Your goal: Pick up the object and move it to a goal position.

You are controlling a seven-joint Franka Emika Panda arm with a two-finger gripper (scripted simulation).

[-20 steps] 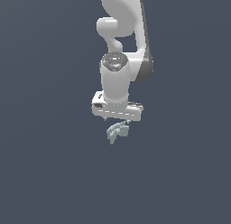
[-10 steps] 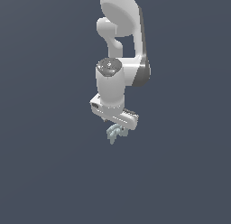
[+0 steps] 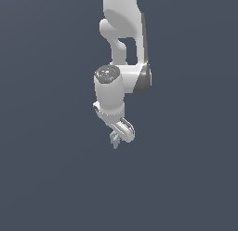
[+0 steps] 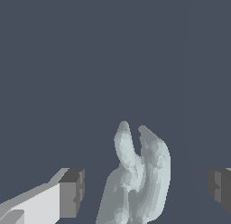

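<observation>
Seemingly nothing but a flat dark grey-blue backdrop fills the exterior view's left, and the same plain colour runs across to its right. Down the middle hangs the white robot arm [image 3: 122, 48], its wrist turned so that the gripper [image 3: 120, 135] sits at the low end, angled toward the exterior view's right. Just under the gripper's body, the pale grey-teal object [image 3: 115, 139] pokes out, small beside the arm and partly hidden by it.

In the wrist view, one white finger with a dark grey pad [image 4: 72, 193] stands at one side, the object [image 4: 137, 182] rises in the middle with two curved, ribbed prongs close together, and the other grey pad [image 4: 220, 189] shows at the far edge. A clear band of backdrop lies between each pad and the object, so the jaws stand wide open with the object between them, touching neither pad as far as can be seen. Whether the object rests on a surface cannot be told.
</observation>
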